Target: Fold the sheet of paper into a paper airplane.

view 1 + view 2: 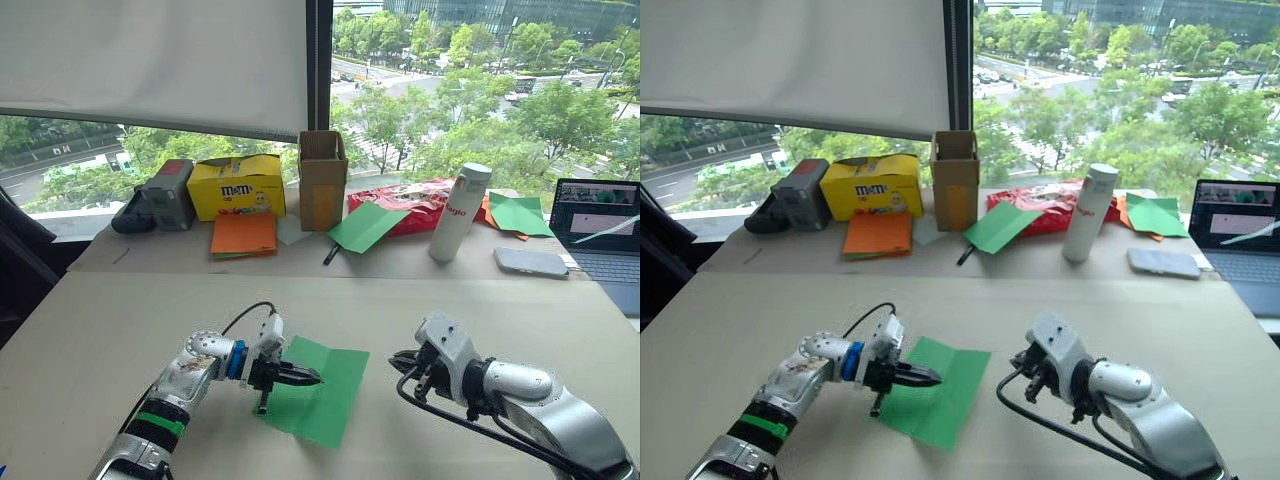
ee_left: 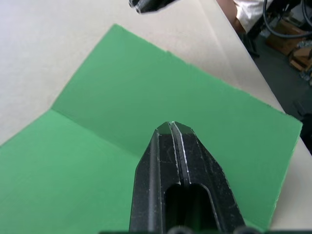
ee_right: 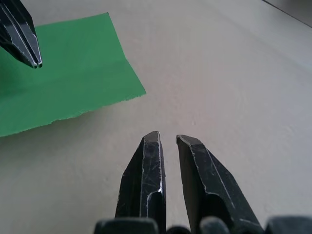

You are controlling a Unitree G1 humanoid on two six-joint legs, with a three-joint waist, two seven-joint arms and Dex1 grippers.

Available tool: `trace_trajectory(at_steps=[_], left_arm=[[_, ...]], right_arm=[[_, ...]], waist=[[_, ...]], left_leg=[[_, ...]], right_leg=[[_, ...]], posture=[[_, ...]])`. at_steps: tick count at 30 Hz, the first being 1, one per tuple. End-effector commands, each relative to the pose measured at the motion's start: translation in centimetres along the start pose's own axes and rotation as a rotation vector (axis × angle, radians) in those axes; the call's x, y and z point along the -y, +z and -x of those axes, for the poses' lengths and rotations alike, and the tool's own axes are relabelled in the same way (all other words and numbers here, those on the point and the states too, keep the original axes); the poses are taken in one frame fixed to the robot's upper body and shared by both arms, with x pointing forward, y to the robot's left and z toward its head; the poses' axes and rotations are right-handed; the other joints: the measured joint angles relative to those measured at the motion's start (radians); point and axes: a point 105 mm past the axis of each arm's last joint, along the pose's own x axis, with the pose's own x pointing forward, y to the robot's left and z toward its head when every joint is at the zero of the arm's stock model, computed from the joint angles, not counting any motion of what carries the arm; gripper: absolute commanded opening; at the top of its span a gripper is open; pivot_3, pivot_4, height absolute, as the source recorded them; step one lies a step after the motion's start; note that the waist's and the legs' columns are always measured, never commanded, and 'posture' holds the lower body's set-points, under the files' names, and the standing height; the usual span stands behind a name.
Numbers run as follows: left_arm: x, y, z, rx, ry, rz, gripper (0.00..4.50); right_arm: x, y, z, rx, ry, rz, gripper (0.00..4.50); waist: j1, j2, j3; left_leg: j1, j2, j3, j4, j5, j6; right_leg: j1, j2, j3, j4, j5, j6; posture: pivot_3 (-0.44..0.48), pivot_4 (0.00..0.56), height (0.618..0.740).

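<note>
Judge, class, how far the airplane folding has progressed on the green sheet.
Done: the sheet of paper lies open on the table, showing one centre crease. In hand: the shut left gripper is over the sheet; the right gripper, slightly open, sits beside it. Left: all nose and wing folds.

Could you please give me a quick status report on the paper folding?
Left pincer shut, over the green sheet of paper. Right pincer slightly open, over bare table beside it. Sheet flat, one crease, no airplane yet. Nothing in the way.

The left arm (image 1: 165, 400) was silver with green and blue bands and a black cable; both grippers had tapered black fingers (image 3: 146, 175).
</note>
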Motion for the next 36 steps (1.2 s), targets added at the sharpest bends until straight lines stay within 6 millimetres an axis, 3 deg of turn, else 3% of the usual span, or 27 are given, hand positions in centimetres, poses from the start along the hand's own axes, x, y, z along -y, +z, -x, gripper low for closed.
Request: trace_trajectory(at_steps=[1,2,9,15,16,17,20,22,28,36], left_arm=[[0.4,2.1,1.6,0.021,-0.016,-0.041,0.0],[0.5,2.1,1.8,0.005,-0.017,-0.047,0.0],[0.6,1.5,1.6,-0.027,0.007,-0.084,0.0],[1.0,1.0,1.5,-0.028,0.021,-0.083,0.0],[1.0,1.0,1.5,-0.029,0.025,-0.083,0.0],[1.1,0.9,1.5,-0.03,0.028,-0.083,0.0],[1.2,0.9,1.6,-0.029,0.039,-0.081,0.0],[1.3,0.9,1.6,-0.028,0.043,-0.082,0.0],[1.4,0.7,1.4,-0.02,0.072,-0.087,0.0],[1.8,-1.0,0.6,-0.049,0.108,-0.097,0.0]], right_arm=[[-0.4,0.5,0.2,0.058,0.004,-0.151,1.91],[-0.6,0.3,0.1,0.058,0.009,-0.204,2.26],[-2.6,0.8,-2.3,0.115,0.085,-0.535,2.26],[-3.0,-0.1,-3.5,0.075,0.083,-0.612,2.26],[-3.1,-0.2,-3.6,0.068,0.083,-0.615,1.74],[-3.0,-0.2,-3.7,0.07,0.085,-0.624,1.54],[-2.0,0.4,-3.9,0.087,0.076,-0.574,0.45],[-1.5,0.8,-4.0,0.073,0.079,-0.478,0.02],[-1.9,1.1,-4.5,-0.044,0.176,-0.171,0.02],[-1.8,1.6,-6.0,-0.113,0.305,-0.015,0.02]], waist=[[-0.002,0.001,0.0],[-0.003,0.001,0.0],[-0.002,0.003,0.0],[-0.003,0.004,0.0],[-0.003,0.004,0.0],[-0.003,0.004,0.0],[-0.006,0.004,0.0],[-0.008,0.005,0.001],[-0.016,0.005,0.0],[-0.022,0.005,0.0]], left_leg=[[0.0,0.0,-0.001,0.0,0.0,0.0],[0.0,-0.001,-0.001,0.0,0.0,0.0],[0.001,-0.002,-0.002,0.0,0.0,0.0],[0.001,-0.004,-0.002,-0.001,0.0,0.0],[0.001,-0.004,-0.002,-0.001,0.0,0.0],[0.001,-0.005,-0.002,-0.001,0.0,0.0],[0.002,-0.004,-0.002,-0.001,0.0,0.0],[0.002,-0.005,-0.002,-0.001,0.0,0.0],[0.002,-0.006,-0.003,-0.001,0.0,0.0],[0.002,-0.006,-0.004,0.0,0.0,0.0]], right_leg=[[0.0,0.0,0.001,0.001,0.0,0.0],[0.0,0.0,0.002,0.001,0.0,0.0],[-0.001,0.0,0.003,0.001,0.0,0.0],[-0.003,-0.002,0.004,0.007,0.0,0.0],[-0.003,-0.002,0.004,0.007,0.0,0.0],[-0.003,-0.002,0.004,0.007,0.0,0.0],[-0.003,-0.001,0.004,0.007,0.0,0.0],[-0.003,-0.001,0.004,0.008,0.0,0.0],[-0.003,-0.001,0.004,0.008,0.0,0.0],[-0.002,-0.002,0.005,0.007,0.0,0.0]], posture=[[0.0,0.15,0.74],[0.0,0.15,0.74],[0.0,0.15,0.74],[0.0,0.15,0.74],[0.0,0.15,0.74],[0.0,0.15,0.74],[0.0,0.15,0.74],[0.0,0.15,0.74],[0.0,0.15,0.74],[0.0,0.15,0.74]])
